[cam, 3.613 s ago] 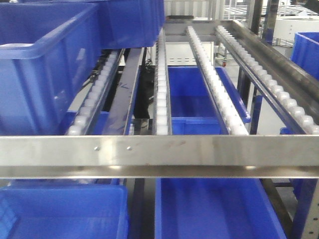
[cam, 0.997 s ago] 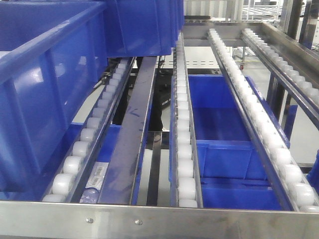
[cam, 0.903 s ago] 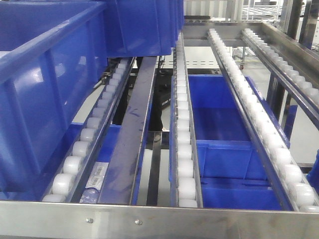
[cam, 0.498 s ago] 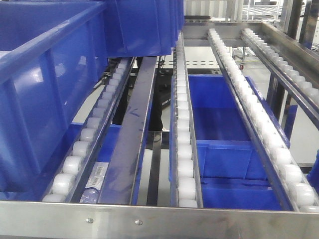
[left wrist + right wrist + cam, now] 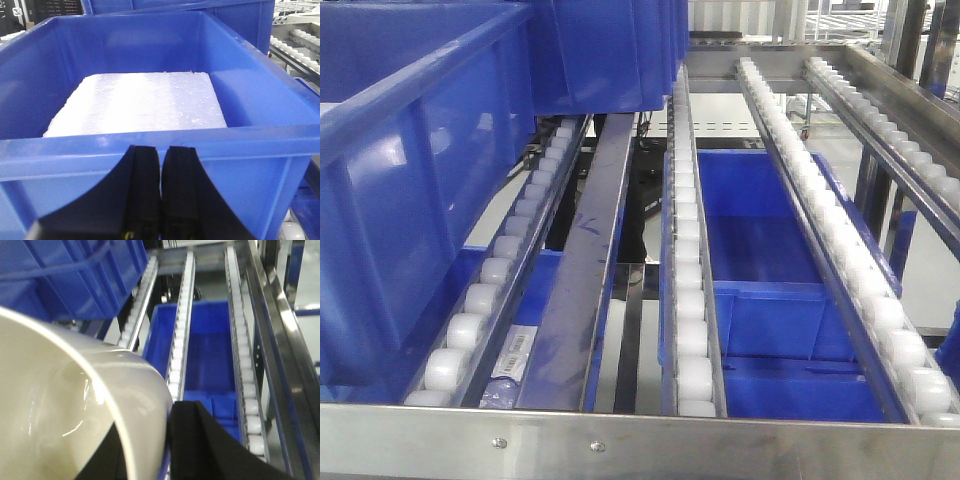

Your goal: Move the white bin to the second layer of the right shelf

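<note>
The white bin [image 5: 65, 405], glossy cream, fills the lower left of the right wrist view. My right gripper [image 5: 150, 422] is shut on its wall, one black finger inside and one finger [image 5: 195, 440] outside. It hangs above the shelf's sloping roller rails [image 5: 182, 315]. The front view shows the same rails [image 5: 690, 300] and the steel front lip with screws [image 5: 640, 440]; neither the bin nor a gripper shows there. My left gripper [image 5: 160, 150] is shut and empty, just in front of a blue crate's near rim [image 5: 250, 140].
That crate holds a white foam slab [image 5: 140, 100]. Large blue crates [image 5: 410, 200] sit on the left rails of the rack level. More blue crates [image 5: 760, 230] lie on the level below. Further roller rails [image 5: 880, 130] run along the right.
Since 3.6 s ago the front view has moved closer to the rack and higher. Over the last second nothing has visibly moved.
</note>
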Tool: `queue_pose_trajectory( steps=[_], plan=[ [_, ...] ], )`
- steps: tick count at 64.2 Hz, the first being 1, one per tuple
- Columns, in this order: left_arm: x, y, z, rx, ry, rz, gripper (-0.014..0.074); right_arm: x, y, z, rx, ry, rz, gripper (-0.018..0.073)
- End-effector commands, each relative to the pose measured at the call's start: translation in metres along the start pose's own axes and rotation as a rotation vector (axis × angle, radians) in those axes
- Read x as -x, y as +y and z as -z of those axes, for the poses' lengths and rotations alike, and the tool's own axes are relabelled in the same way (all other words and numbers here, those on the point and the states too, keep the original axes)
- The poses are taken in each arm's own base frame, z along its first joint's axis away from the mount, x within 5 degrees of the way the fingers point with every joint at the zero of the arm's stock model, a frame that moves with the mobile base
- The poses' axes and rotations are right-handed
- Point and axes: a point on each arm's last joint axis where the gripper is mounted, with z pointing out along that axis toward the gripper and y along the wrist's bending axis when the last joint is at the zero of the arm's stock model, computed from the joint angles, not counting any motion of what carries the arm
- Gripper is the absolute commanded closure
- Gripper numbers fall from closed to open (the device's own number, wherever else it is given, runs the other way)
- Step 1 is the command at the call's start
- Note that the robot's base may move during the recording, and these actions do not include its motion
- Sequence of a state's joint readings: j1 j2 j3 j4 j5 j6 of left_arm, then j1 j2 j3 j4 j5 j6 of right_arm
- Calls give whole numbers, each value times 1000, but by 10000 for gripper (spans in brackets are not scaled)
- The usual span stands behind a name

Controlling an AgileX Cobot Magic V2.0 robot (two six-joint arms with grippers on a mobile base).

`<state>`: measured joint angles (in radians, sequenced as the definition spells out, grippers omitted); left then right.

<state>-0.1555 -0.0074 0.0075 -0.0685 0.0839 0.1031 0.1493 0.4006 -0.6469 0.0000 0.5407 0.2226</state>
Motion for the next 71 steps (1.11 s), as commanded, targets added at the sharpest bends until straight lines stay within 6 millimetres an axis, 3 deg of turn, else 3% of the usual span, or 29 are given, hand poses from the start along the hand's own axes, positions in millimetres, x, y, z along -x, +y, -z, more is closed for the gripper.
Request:
queue_pose_trajectory(
  steps=[1,31,46,57,71],
  plan=[
    [-4,0,0,4,-61,9,512,17,3,-13,11,-75,9,502],
    [-4,0,0,4,-61,9,512,16,6,-143,-26,167,-12,502],
    [-4,0,0,4,-61,9,512,0,18,-213,-14,324,7,502],
    [-4,0,0,4,-61,9,512,-13,23,-239,-14,405,17,502],
    [-4,0,0,4,-61,9,512,-32,19,-253,-33,480,20,502]
  ],
)
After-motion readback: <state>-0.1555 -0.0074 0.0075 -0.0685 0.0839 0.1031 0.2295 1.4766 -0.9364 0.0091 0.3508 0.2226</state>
